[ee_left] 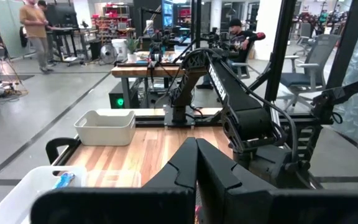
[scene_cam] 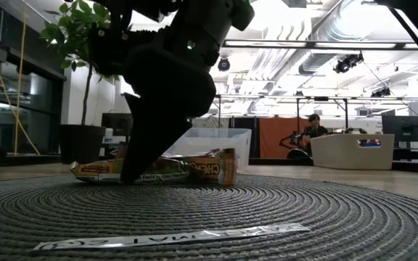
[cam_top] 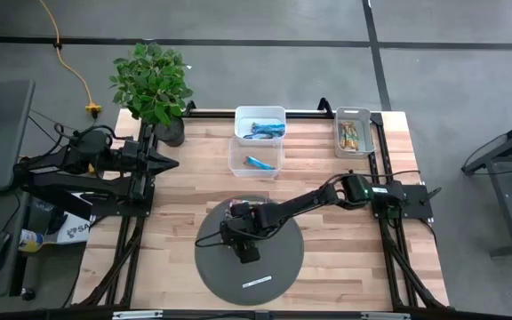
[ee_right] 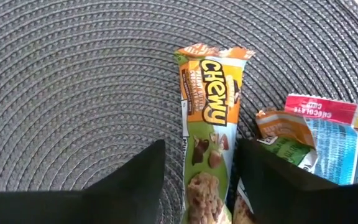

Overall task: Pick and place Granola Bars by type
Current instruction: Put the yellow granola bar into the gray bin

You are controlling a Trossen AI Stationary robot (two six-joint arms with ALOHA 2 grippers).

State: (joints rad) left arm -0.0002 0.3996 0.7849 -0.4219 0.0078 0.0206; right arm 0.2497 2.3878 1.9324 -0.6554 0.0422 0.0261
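Note:
A tan-and-green granola bar (ee_right: 207, 118) lies flat on the round grey mat (cam_top: 278, 267), and the low view shows it (scene_cam: 194, 168) lying level. My right gripper (ee_right: 197, 180) is down over it, open, one finger on each side of the bar's nearer half. In the high view the right gripper (cam_top: 241, 236) is over the mat's far left part. Beside that bar lie another tan one (ee_right: 284, 134), a red-pink one (ee_right: 322, 107) and a blue one (ee_right: 334, 146). My left gripper (ee_left: 196, 171) is shut and waits at the table's left edge (cam_top: 169, 162). My right gripper comes at the tan-and-green bar from above, with its fingers (ee_right: 135, 180) across the bar's width beside its nearer half (ee_right: 204, 168). Whether they touch the wrapper, I cannot tell. The bar lies flat on the mat.
At the far edge stand a white bin (cam_top: 260, 114) with blue bars, a clear bin (cam_top: 238, 160) holding one blue bar, and a grey bin (cam_top: 367, 133) with tan bars. A potted plant (cam_top: 154, 84) stands at the far left corner. A thin white strip (cam_top: 256, 283) lies on the mat's near part.

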